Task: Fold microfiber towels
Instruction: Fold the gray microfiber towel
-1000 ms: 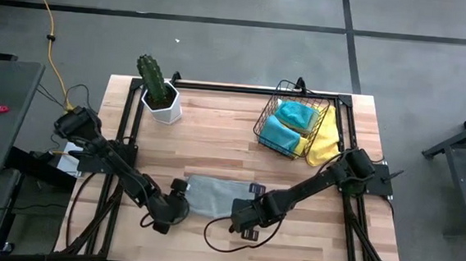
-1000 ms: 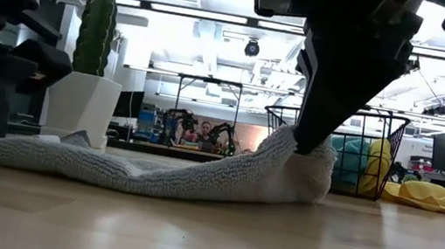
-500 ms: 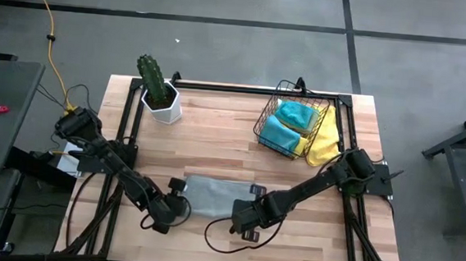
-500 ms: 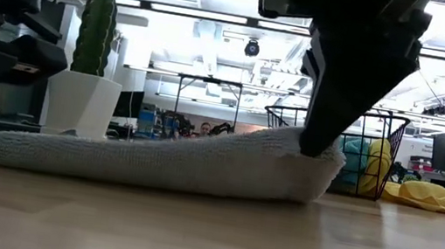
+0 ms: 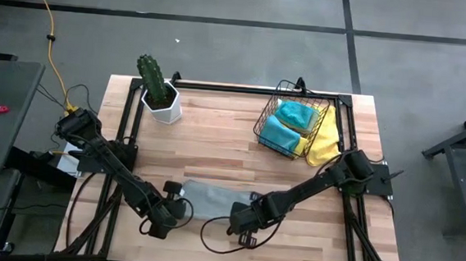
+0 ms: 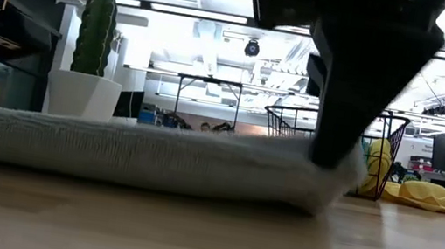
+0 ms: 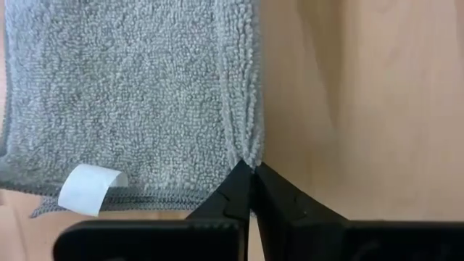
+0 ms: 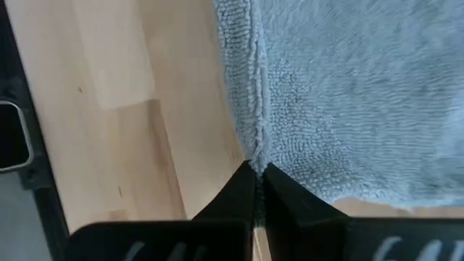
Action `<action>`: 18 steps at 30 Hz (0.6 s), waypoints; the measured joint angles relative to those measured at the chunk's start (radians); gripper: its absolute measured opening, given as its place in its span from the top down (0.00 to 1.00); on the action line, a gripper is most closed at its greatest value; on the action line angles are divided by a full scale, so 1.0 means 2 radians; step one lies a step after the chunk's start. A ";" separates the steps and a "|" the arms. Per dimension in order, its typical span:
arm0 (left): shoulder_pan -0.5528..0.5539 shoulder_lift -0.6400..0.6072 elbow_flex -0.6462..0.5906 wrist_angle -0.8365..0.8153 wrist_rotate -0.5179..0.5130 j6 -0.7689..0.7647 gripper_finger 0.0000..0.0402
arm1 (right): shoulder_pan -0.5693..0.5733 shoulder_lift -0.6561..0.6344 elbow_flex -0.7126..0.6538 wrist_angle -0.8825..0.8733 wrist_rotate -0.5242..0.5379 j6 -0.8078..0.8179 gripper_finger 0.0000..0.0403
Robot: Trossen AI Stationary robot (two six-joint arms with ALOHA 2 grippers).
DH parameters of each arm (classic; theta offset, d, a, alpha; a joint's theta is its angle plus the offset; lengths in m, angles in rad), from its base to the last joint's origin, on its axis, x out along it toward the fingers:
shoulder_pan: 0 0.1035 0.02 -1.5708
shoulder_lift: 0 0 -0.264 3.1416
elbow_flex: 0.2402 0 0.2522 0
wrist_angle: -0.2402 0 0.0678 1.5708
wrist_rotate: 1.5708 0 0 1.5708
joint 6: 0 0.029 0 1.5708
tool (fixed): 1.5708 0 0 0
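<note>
Grey microfiber towel (image 5: 210,200) lies flat and folded at the near edge of the wooden bench (image 5: 216,137), between your two arms. Your left pincer (image 7: 252,172) is pressed together on the edge of this towel, as you see in the left wrist view, where the dark tips pinch the thick folded border and a white label (image 7: 88,188) lies on the cloth near its hem. Your right pincer (image 8: 257,169) is also pressed together, pinching the opposite edge of the same towel. In the low view the towel (image 6: 139,152) makes a long, low band on the bench, and the right arm comes down on its end. Farther back, a black wire basket (image 5: 295,121) stands on the right side of the bench and holds two teal towels (image 5: 289,123). A yellow towel (image 5: 325,137) hangs out of the basket on its right side and lies on the wood. At the far left corner, a cactus (image 5: 150,76) stands upright in a white pot (image 5: 164,107).
</note>
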 joint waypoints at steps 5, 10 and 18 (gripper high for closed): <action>-0.001 0.000 -0.001 0.004 0.009 -0.024 1.00 | 0.011 0.019 0.000 0.020 -0.014 0.000 1.00; -0.002 0.000 -0.001 0.015 0.039 -0.068 0.99 | 0.031 0.019 0.000 0.067 -0.020 0.009 1.00; 0.001 -0.010 0.000 0.034 0.078 -0.068 0.99 | 0.043 0.019 0.000 0.079 -0.023 0.054 1.00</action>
